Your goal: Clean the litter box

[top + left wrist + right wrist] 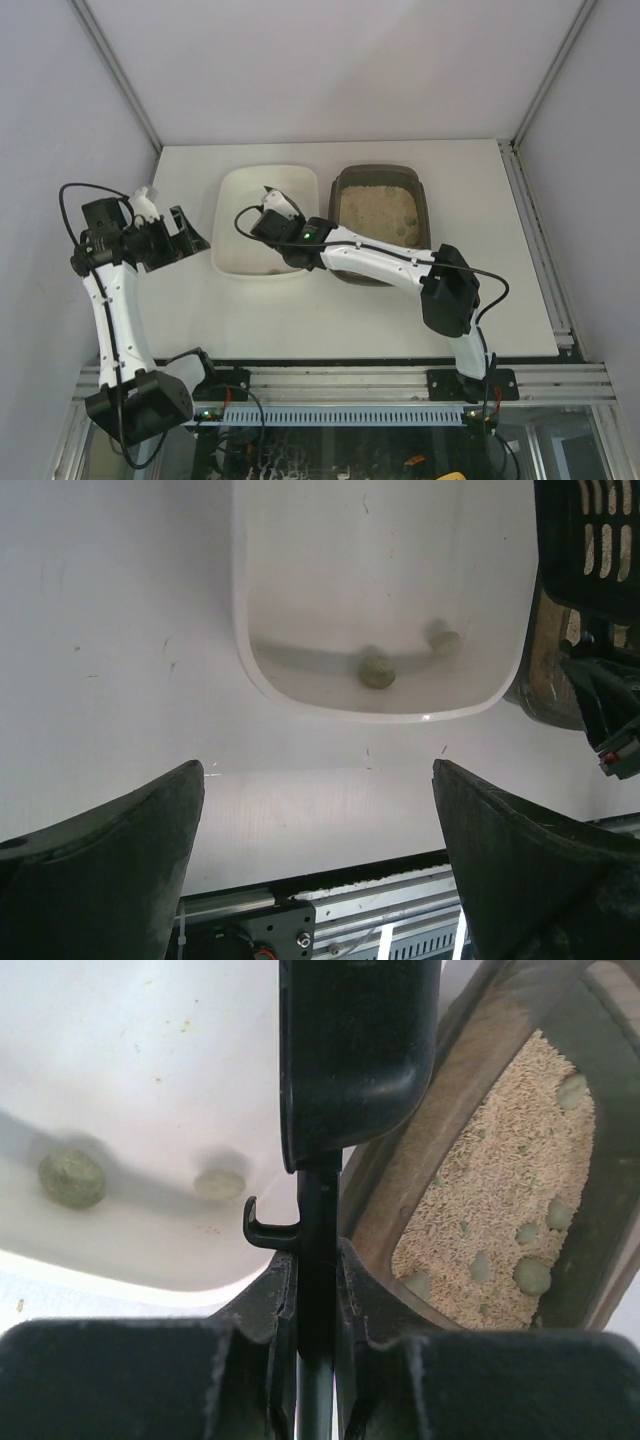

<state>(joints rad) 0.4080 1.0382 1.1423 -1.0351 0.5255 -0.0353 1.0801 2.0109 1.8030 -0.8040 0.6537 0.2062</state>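
Left fingers: spread wide apart, holding nothing, above bare white worktop, just short of the near rim of a white plastic rectangular tray.

Right fingers: clamped on the thin handle of a black plastic slotted scoop. Scoop head hangs over the tray's right edge.

In the tray: one grey-green round clump, one paler clump.

Dark grey-brown translucent litter box: on the worktop just right of the tray, side by side with it. Beige granular litter inside, several grey-green lumps in it.
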